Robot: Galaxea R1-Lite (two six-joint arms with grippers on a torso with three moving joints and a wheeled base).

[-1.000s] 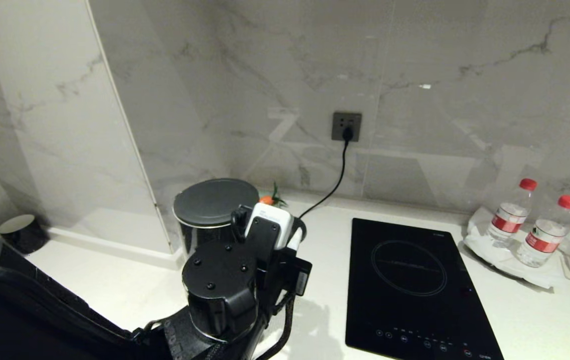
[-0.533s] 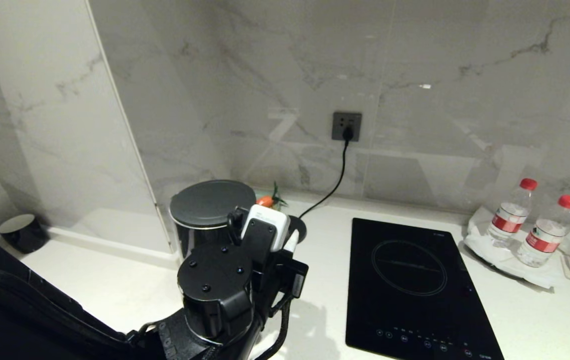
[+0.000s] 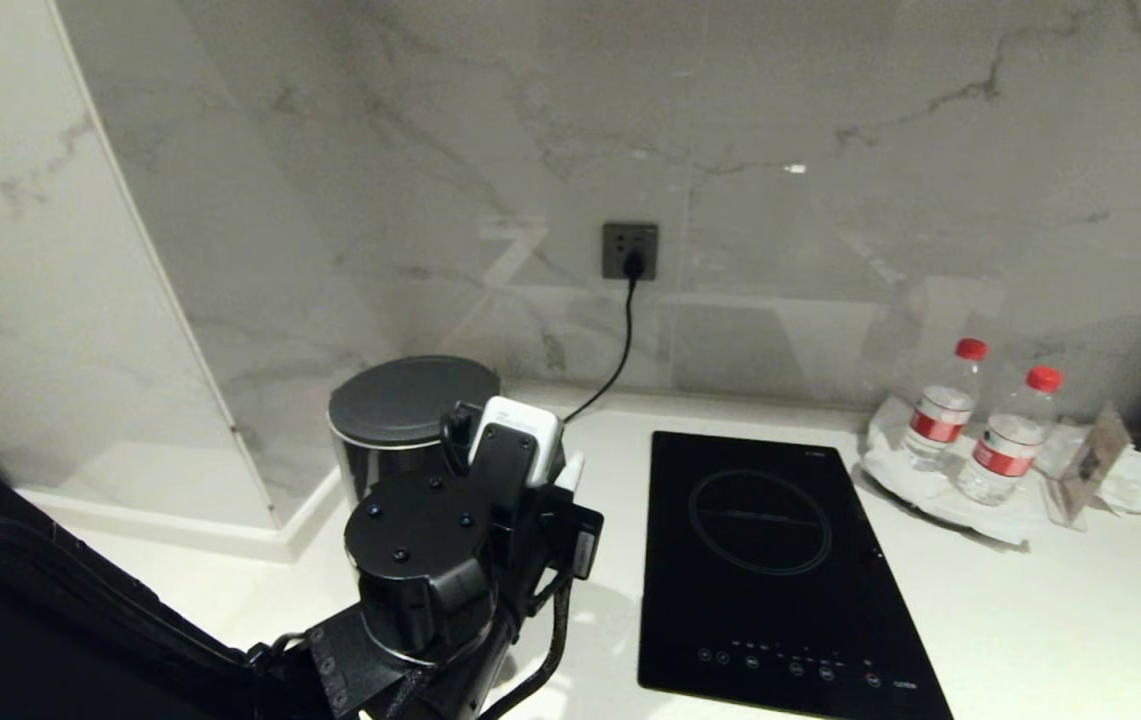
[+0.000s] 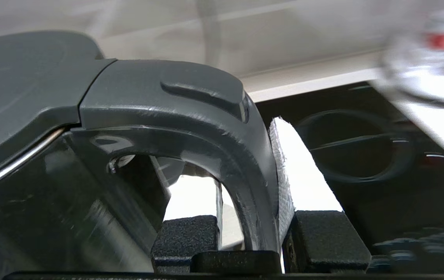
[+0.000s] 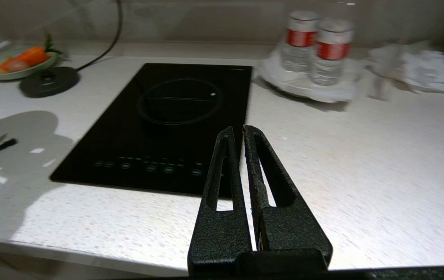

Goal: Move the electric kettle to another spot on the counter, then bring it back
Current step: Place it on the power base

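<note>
Two arms logged, one working. Far left of the head view: marble wall panel, white speckled counter [image 3: 1030,620] below it. Next: electric kettle [image 3: 410,420], upright, flat lid facing the camera, near the counter's back-left corner beside the wall panel's foot. Whether its bottom rests on the worktop or hangs clear cannot be told; the left arm hides it. Left gripper [image 4: 258,233] sits at the kettle's handle side. Wrist view: jaws narrowed onto the loop handle [image 4: 245,163], one textured pad inside the loop, the other outside, both pressed to it. Firm hold on the handle.

Centre: wall socket [image 3: 630,250] with black cord [image 3: 620,340] running down towards the counter behind the kettle. In the right wrist view the cord ends at a flat round base disc [image 5: 48,81], kettle not on it, just beside a small dish of orange fruit [image 5: 19,62].

Right of centre: black glass hob [image 3: 770,560], flat on the counter. Far right: two red-capped water bottles [image 3: 970,430] on a white tray.

Right gripper [image 5: 243,134]: over the counter's near edge, fingers closed together, empty.
</note>
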